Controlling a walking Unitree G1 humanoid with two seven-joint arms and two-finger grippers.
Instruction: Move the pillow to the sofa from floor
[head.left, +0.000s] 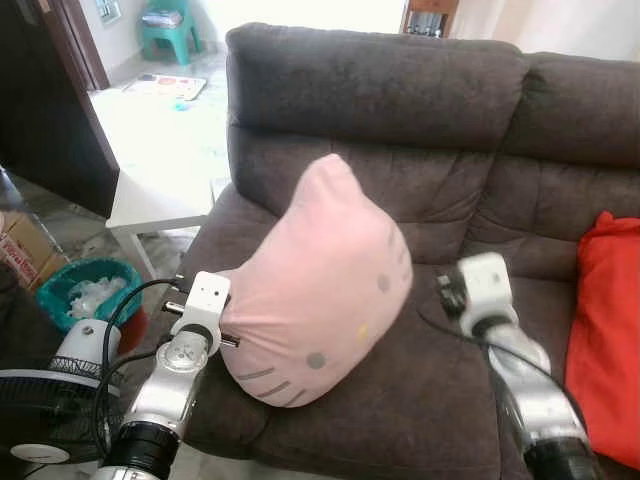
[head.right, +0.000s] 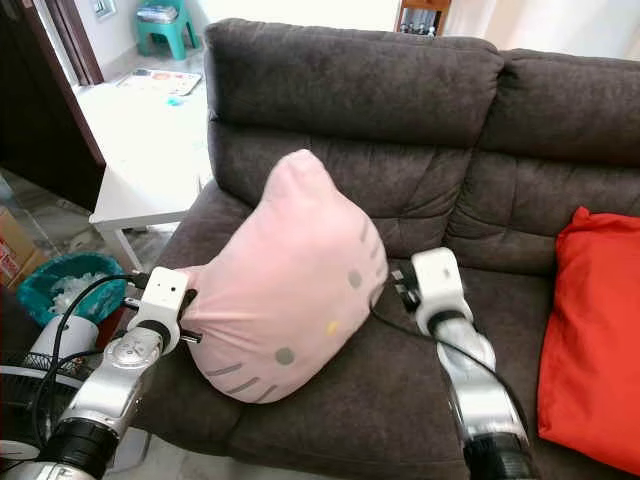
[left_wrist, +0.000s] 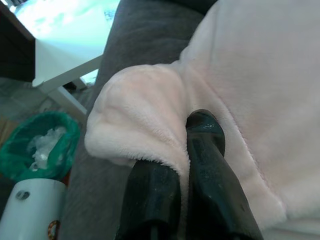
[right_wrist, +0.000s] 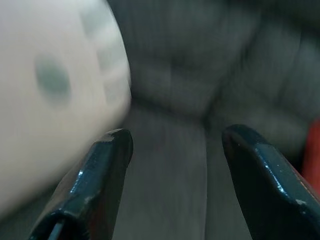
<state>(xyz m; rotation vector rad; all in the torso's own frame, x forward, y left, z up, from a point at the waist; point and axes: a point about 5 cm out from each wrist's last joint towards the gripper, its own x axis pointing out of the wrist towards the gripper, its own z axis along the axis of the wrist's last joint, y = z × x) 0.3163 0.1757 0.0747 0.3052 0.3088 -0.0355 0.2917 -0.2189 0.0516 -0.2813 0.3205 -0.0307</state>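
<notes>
A pink cat-face pillow (head.left: 320, 290) stands tilted on the left seat of the dark brown sofa (head.left: 400, 110). My left gripper (left_wrist: 187, 145) is shut on the pillow's (left_wrist: 260, 85) left corner flap, with the plush pinched between its black fingers (left_wrist: 207, 165). My right gripper (right_wrist: 175, 145) is open just to the right of the pillow (right_wrist: 50, 95), over the sofa seat (right_wrist: 170, 180), with nothing between its fingers. The right arm's wrist (head.left: 480, 290) sits beside the pillow's right edge.
A red cushion (head.left: 610, 330) lies on the sofa's right seat. A white low table (head.left: 160, 160) stands left of the sofa, with a green bin (head.left: 85, 290) and a white fan (head.left: 40, 400) on the floor by it. A green stool (head.left: 165, 30) stands far back.
</notes>
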